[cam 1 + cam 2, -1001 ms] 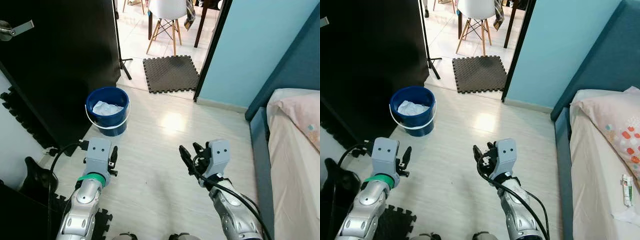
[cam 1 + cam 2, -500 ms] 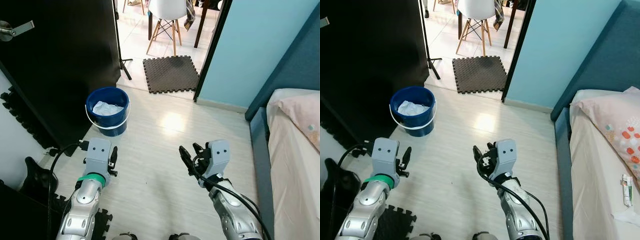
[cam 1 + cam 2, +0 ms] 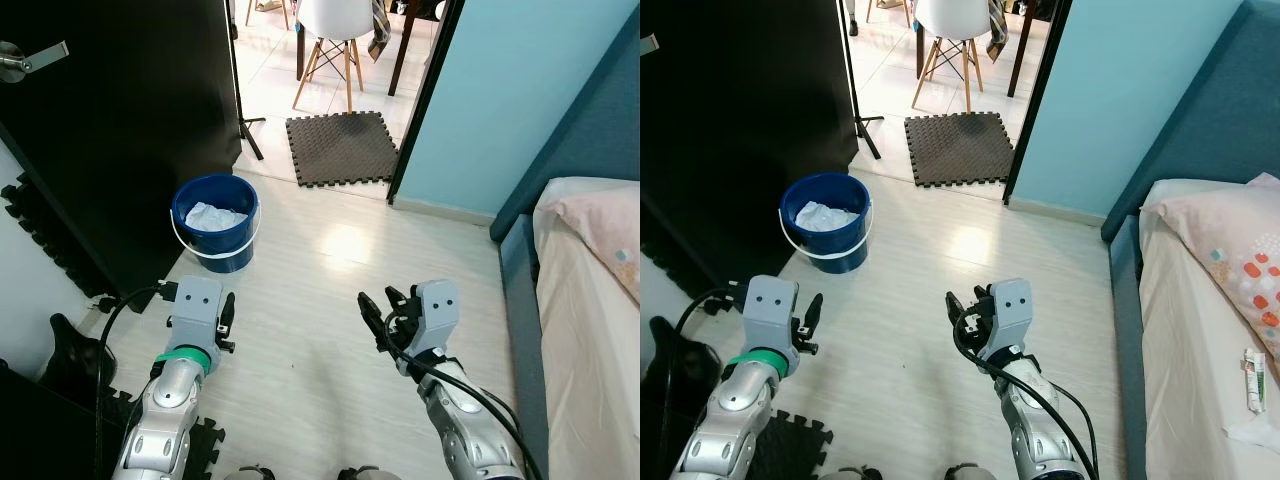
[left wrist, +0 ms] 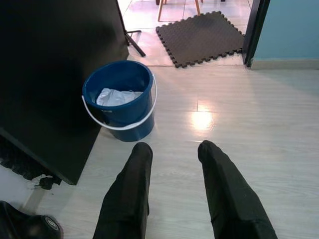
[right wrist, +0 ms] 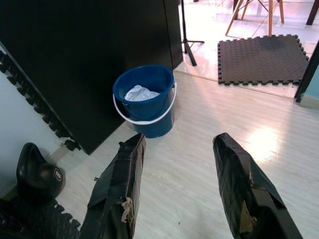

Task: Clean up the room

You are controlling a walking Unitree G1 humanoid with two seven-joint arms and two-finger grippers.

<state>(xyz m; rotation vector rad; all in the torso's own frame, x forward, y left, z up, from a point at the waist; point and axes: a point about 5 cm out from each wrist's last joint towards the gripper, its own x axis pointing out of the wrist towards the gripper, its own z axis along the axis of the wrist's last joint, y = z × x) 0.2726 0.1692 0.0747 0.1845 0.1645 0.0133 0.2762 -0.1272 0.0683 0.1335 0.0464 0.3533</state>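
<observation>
A blue bucket (image 3: 215, 222) with a white handle stands on the pale wood floor beside the black door, with crumpled white material (image 3: 213, 215) inside it. My left gripper (image 4: 174, 147) is held low in front of me, open and empty, a short way back from the bucket (image 4: 121, 102). To its right my right gripper (image 5: 179, 137) is also open and empty, with the bucket (image 5: 146, 99) ahead and to its left. On the bed at the right lie a small tube (image 3: 1252, 380) and a white tissue (image 3: 1250, 432).
An open black door (image 3: 120, 130) stands on the left. A dark foam mat (image 3: 342, 147) lies in the doorway, with a white chair (image 3: 333, 30) beyond. The bed (image 3: 590, 330) runs along the right. A black object (image 3: 70, 360) and foam tiles (image 3: 200, 450) sit near my left.
</observation>
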